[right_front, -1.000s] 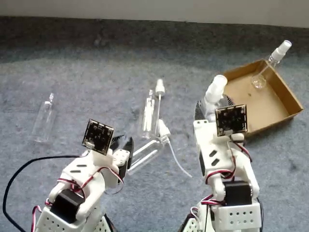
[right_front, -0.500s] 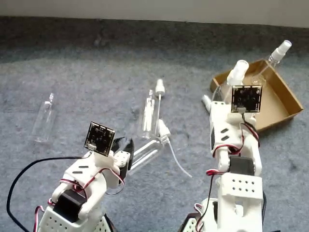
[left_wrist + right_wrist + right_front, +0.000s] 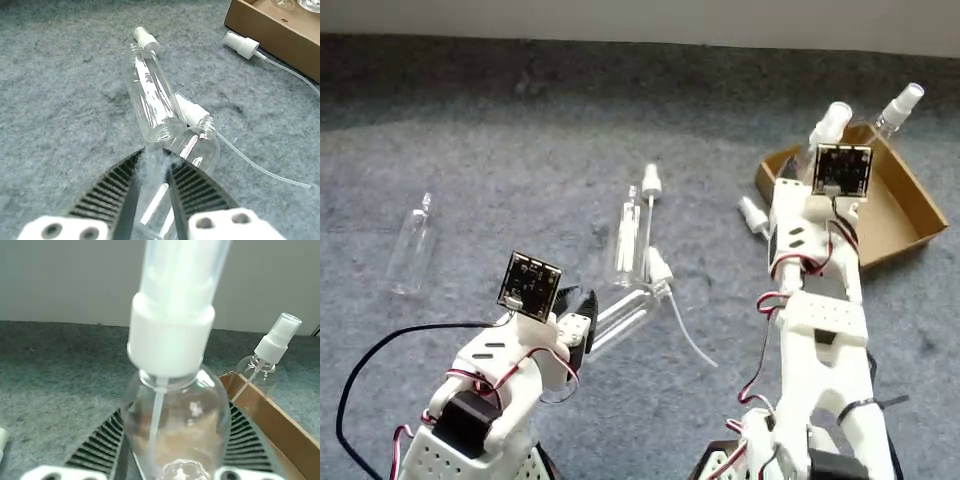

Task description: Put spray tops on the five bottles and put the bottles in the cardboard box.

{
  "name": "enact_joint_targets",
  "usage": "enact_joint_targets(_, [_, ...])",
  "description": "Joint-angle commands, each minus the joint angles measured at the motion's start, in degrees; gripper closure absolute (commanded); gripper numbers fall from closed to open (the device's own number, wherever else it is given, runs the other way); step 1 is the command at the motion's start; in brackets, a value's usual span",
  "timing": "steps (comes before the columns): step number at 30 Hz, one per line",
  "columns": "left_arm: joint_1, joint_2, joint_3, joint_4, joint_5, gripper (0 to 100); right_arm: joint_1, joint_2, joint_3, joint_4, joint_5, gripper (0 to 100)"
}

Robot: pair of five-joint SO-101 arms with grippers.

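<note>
My right gripper (image 3: 815,165) is shut on a clear bottle (image 3: 175,425) with a white spray top (image 3: 832,120), held upright over the far-left side of the cardboard box (image 3: 880,215). A second topped bottle (image 3: 898,108) stands at the box's far corner. My left gripper (image 3: 154,156) hovers over a lying topless bottle (image 3: 197,147), its jaws a narrow gap apart with nothing between them. Another topless bottle (image 3: 149,95) lies just beyond, with a spray top (image 3: 192,110) between the two. A third topless bottle (image 3: 410,248) lies far left.
A loose spray top (image 3: 752,213) lies left of the box. Another spray top (image 3: 651,181) lies at the far end of the middle bottle. A thin white tube (image 3: 692,340) trails over the grey carpet between the arms.
My right arm has stretched forward and to the right, carrying the topped bottle from the left of the box to over its far-left side. The left arm has barely moved.
</note>
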Motion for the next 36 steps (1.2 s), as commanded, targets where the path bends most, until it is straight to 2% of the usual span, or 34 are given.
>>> enact_joint_targets(1, [-0.22, 0.57, -0.04, -1.32, -0.79, 99, 2.68, 5.76, -10.68, -1.80, -4.92, 81.7])
enact_joint_targets(8, [-0.22, 0.57, 0.75, -1.32, -0.88, 99, 2.86, 18.68, -19.82, -2.15, -5.80, 81.7])
enact_joint_targets(14, [-0.31, 0.57, 5.05, -8.09, -0.88, 99, 2.68, 28.35, -26.95, -2.24, -5.80, 81.7])
enact_joint_targets(19, [-0.40, 0.48, 6.11, -8.97, -0.97, 99, 2.51, 35.91, -32.40, -3.74, -5.89, 81.7])
enact_joint_targets(26, [-0.40, 0.48, 6.20, -8.97, -1.14, 99, 2.51, 41.63, -33.63, -9.89, -5.89, 81.7])
enact_joint_targets(30, [-0.22, 0.48, 6.29, -8.70, -5.71, 99, 2.51, 43.12, -33.80, -11.30, -5.89, 81.7])
enact_joint_targets(36, [-0.22, 0.48, 6.29, -8.70, -5.71, 99, 2.51, 46.29, -33.80, -16.75, -5.54, 81.7])
